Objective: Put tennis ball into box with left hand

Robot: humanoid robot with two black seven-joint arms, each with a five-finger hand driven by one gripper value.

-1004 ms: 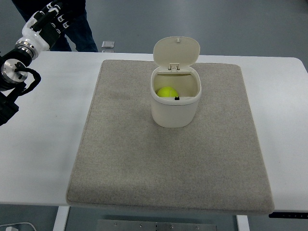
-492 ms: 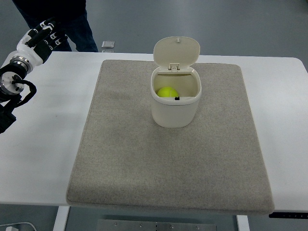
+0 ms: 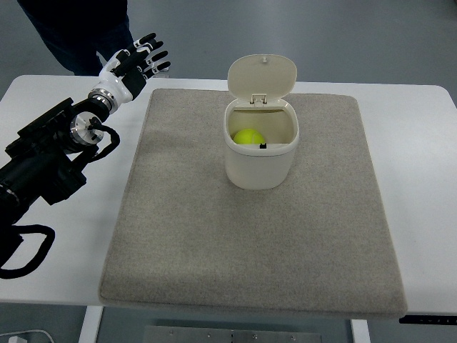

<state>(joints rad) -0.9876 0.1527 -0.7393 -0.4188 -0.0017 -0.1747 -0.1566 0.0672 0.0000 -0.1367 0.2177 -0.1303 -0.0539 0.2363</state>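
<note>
We see the tennis ball (image 3: 248,136) lying inside the box (image 3: 260,161), low against its left inner wall, yellow-green against the cream plastic; a small dark mark sits just beside it near the front rim, too small for us to identify. The box stands upright on the grey mat (image 3: 250,243), toward the mat's far half, and its hinged lid (image 3: 262,76) is swung up and back, standing open behind the mouth. The mat lies flat on the white bench (image 3: 57,243), covering most of its middle and leaving bare margins to either side.

We find the left hand (image 3: 132,66) well apart from the box, raised over the bench's far left edge just beyond the mat's far left corner; its fingers (image 3: 151,60) are spread and hold nothing, pointing toward the right. Its dark arm (image 3: 46,161) runs from the wrist down to the picture's left edge, with a black cable looping near the lower left.

Beyond the bench's far edge, a person's dark clothing (image 3: 78,32) shows at the top left, over a grey floor (image 3: 357,36).
</note>
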